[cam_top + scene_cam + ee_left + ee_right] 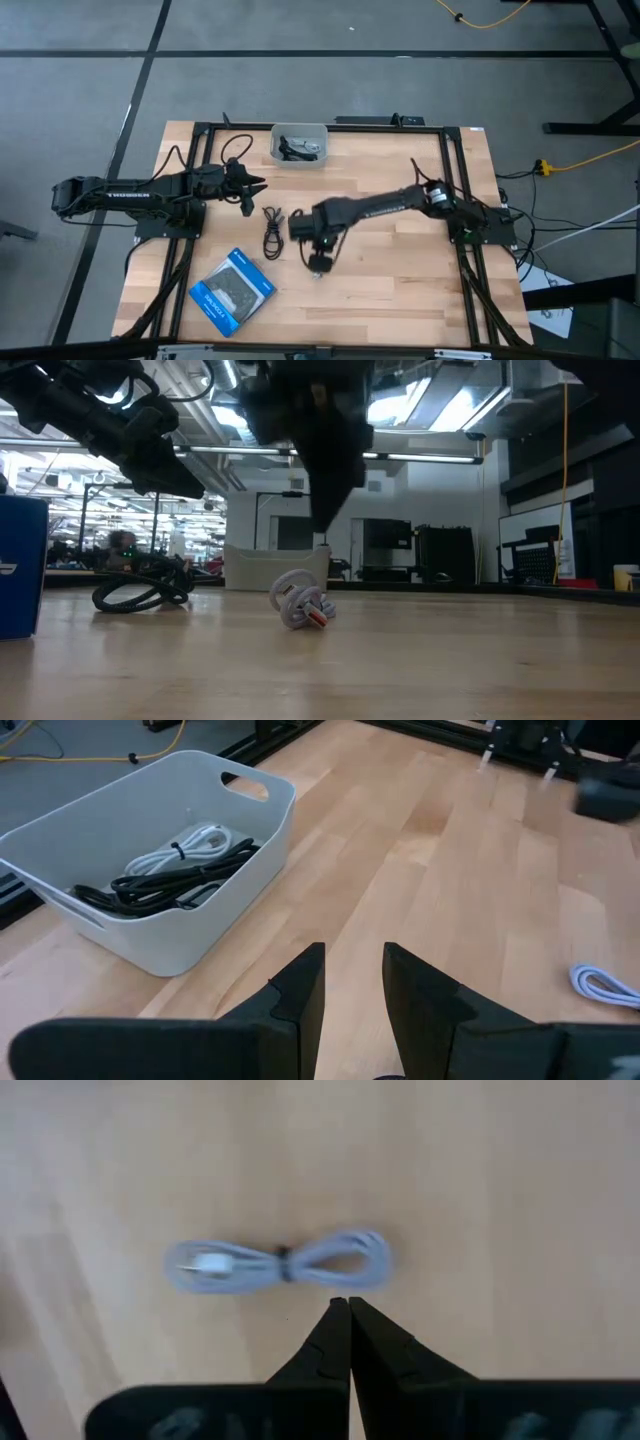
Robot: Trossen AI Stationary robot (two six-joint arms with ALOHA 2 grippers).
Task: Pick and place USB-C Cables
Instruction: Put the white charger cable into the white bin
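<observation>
Low view, nearest first: a blue packet (pixel 20 565) stands at the table's near edge on one side. Behind it a pale grey cable bundle (pixel 300 603) lies on the wooden table (pixel 420 650), with the right gripper (pixel 325 525) hanging directly above it, clear of it. Further back a black cable bundle (pixel 140 592) rests on the wood, and beyond that stands the white bin (pixel 275 568). The left arm's dark bulk crosses the upper corner and blocks part of the room behind.

The high view lays this out from above. The blue packet (pixel 232 290) sits near the front edge, the black cable bundle (pixel 272 231) lies between the two arms, and the right gripper (pixel 320 265) covers the grey bundle almost completely. The left gripper (pixel 250 187) waits above the table near the white bin (pixel 299 145), which stands at the far edge.

Only the right wrist view shows the grey cable bundle (pixel 278 1266) whole: a figure-eight tied at its middle, just ahead of the right gripper (pixel 349 1305), whose fingers are pressed together at the tips.

The left wrist view looks into the white bin (pixel 150 870), where black cables (pixel 165 882) and a white cable (pixel 190 845) lie. The left gripper (pixel 352 960) has its fingers slightly spread, holding nothing.
</observation>
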